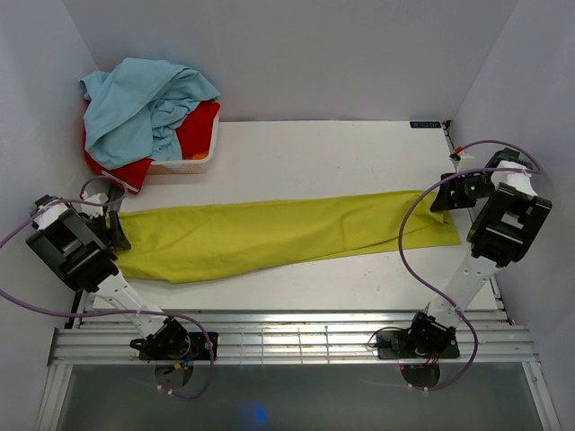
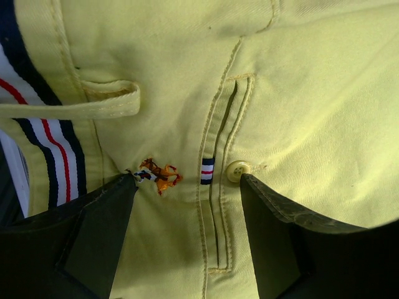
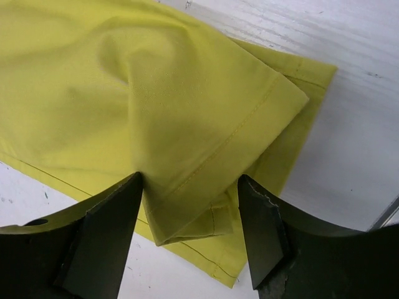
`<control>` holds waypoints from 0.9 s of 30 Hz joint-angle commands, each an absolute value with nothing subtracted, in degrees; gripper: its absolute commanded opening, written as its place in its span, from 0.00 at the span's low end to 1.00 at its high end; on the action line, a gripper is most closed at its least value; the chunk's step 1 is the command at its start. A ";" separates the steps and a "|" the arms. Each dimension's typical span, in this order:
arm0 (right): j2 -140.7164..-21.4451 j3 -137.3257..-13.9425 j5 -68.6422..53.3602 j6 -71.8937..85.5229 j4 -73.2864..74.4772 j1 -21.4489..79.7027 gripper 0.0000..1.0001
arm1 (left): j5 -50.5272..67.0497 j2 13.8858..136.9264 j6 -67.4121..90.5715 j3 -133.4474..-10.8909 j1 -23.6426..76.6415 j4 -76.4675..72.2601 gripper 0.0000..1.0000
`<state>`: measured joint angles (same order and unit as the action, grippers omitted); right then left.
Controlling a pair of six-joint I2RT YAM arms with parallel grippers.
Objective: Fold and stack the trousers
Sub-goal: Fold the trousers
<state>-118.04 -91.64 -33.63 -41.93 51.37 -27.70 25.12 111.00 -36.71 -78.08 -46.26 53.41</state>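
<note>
Lying flat across mid-frame, the trousers [image 1: 269, 235] stretch out. Left gripper [image 2: 188, 178] and right gripper [image 3: 190, 177] gape wide, holding nothing.

Bright, even overhead light; soft shadows in folds of trousers [image 3: 187, 93]. Close-ups were sharp; lower corners dark.

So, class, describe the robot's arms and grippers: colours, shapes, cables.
The left arm and right arm are white links carrying blocky black housings, each trailing a looping purple cable. The left gripper and right gripper each have two dark, wedge-shaped fingers.
</note>
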 commanded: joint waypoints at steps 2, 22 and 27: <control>-116.99 -89.22 -35.33 -42.18 49.40 -27.42 0.70 | 24.09 112.33 -36.04 -77.70 -44.47 51.42 0.80; -114.43 -88.24 -36.04 -61.08 59.85 -27.95 0.74 | 21.80 111.62 -35.16 -78.84 -42.98 52.21 0.80; -113.82 -86.40 -33.32 -61.70 55.82 -27.95 0.68 | 21.97 111.97 -34.98 -79.01 -42.80 52.21 0.80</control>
<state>-114.17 -86.46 -34.24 -59.42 56.95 -27.73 20.23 111.00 -35.00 -78.67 -43.72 53.63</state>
